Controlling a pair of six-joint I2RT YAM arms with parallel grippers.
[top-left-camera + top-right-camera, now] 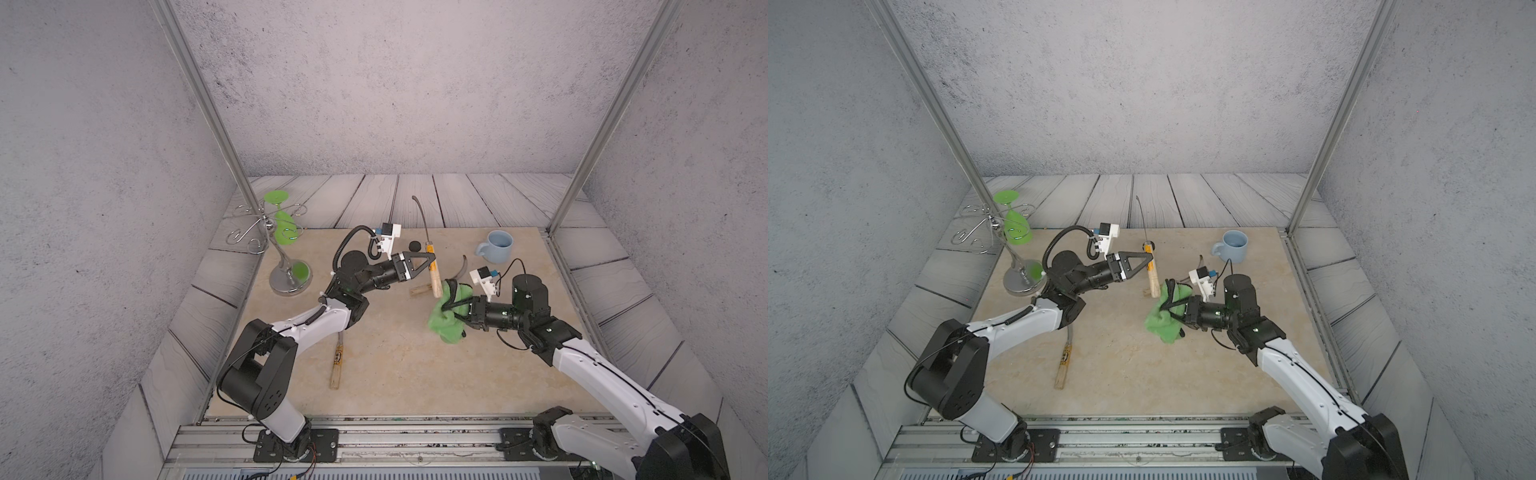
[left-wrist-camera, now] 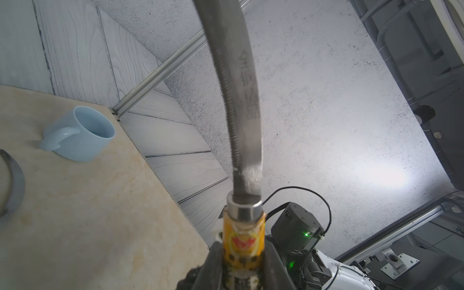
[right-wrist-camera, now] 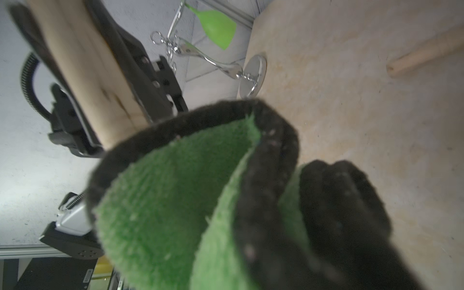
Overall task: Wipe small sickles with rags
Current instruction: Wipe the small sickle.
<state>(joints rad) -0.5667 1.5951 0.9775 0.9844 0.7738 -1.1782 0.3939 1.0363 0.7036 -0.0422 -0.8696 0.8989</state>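
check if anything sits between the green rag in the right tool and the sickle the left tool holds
Nothing visible does. The fluffy green microfibre cloth with dark edging in the right tool hangs close beside the lower handle end of the grey-bladed wooden-handled small sickle in the left tool.

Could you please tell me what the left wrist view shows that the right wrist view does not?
Only the left wrist view shows the blue mug and the serrated blade and yellow label of the held sickle. Only the right wrist view shows the green rag, the chrome rack and the green goblet. Both show part of the held sickle and the beige tabletop.
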